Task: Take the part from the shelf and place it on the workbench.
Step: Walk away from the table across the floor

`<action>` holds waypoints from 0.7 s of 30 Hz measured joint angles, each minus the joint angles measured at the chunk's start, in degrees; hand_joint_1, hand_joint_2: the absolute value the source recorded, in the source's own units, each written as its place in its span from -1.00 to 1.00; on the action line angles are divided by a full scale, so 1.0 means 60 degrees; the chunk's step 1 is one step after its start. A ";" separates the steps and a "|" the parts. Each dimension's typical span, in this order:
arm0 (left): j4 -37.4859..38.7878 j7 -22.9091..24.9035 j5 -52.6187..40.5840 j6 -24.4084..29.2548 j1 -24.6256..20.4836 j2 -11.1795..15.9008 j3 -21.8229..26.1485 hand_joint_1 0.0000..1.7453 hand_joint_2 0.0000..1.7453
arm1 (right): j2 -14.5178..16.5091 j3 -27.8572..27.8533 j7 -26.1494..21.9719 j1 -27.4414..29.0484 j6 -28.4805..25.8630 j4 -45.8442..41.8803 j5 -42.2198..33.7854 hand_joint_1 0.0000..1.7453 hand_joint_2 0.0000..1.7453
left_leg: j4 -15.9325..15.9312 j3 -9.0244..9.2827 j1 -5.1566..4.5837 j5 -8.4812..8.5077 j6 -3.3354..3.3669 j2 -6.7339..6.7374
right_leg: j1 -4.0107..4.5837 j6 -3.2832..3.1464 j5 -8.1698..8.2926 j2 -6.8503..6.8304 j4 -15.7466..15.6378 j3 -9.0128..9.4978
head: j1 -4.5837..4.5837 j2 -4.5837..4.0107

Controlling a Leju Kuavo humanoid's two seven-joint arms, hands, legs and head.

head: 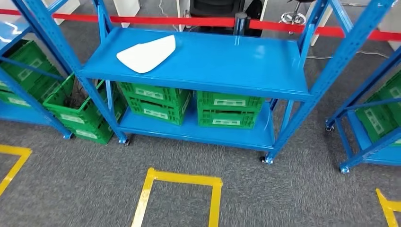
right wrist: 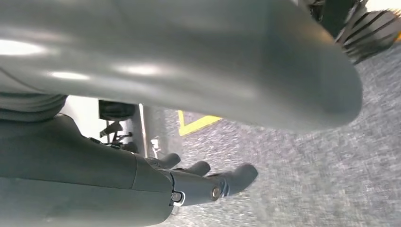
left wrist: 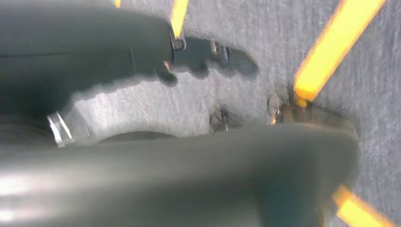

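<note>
A white, flat part with rounded corners [head: 147, 53] is lying on the top deck of the blue steel shelf [head: 227, 64], toward that deck's left end and well apart from everything else there. Under the deck, two stacks of green plastic crates [head: 156, 102] are sitting side by side on the shelf's lower level, the right-hand stack [head: 228, 109] showing white labels on its front. Another green crate [head: 79, 109] is standing just beside the shelf's left legs, on the floor between the two racks. A red barrier belt [head: 142, 20] is stretching across behind the shelf, and a rectangle of yellow floor tape [head: 182, 178] is marking the grey carpet in front of it. In the left wrist view, the left hand [left wrist: 203, 59] is hanging above the carpet with its dark fingers [left wrist: 239, 59] extended and apart, gripping nothing, while yellow tape strips are crossing the blurred floor beyond them. In the right wrist view, the right hand [right wrist: 198, 182] is likewise hanging over the carpet, its dark fingers [right wrist: 236, 177] stretched out side by side and holding nothing, with the thick grey thumb [right wrist: 227, 61] spread wide from them.
</note>
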 joint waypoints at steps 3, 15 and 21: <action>0.0006 0.0014 0.0004 0.0003 0.0035 0.0005 0.0000 -1.00 -1.00 | -0.0002 0.0005 -0.0005 -0.0029 0.0001 -0.0006 0.0005 -1.00 -1.00 | -0.0313 0.0659 0.0025 -0.0241 0.0140 0.0012 | 0.0025 0.0069 0.0526 -0.0119 0.1603 -0.0922 | 0.0117 0.0000; -0.0005 0.0036 0.0005 -0.0005 -0.0060 -0.0036 0.0000 -1.00 -1.00 | -0.0056 0.0010 -0.0008 0.0057 -0.0002 0.0017 0.0008 -1.00 -1.00 | -0.0183 0.3097 -0.0155 -0.1828 0.0166 -0.0080 | 0.0433 -0.0501 0.1641 -0.0109 0.0555 -0.2509 | 0.0428 0.0000; -0.0031 0.0046 -0.0003 -0.0034 -0.0145 -0.0113 -0.0003 -1.00 -1.00 | -0.0115 0.0012 -0.0043 -0.0012 -0.0024 0.0000 0.0002 -1.00 -1.00 | 0.2463 0.0836 0.0044 -0.2248 -0.0152 -0.0038 | 0.0240 -0.0651 0.0900 -0.0091 0.0129 -0.1324 | 0.0382 0.0000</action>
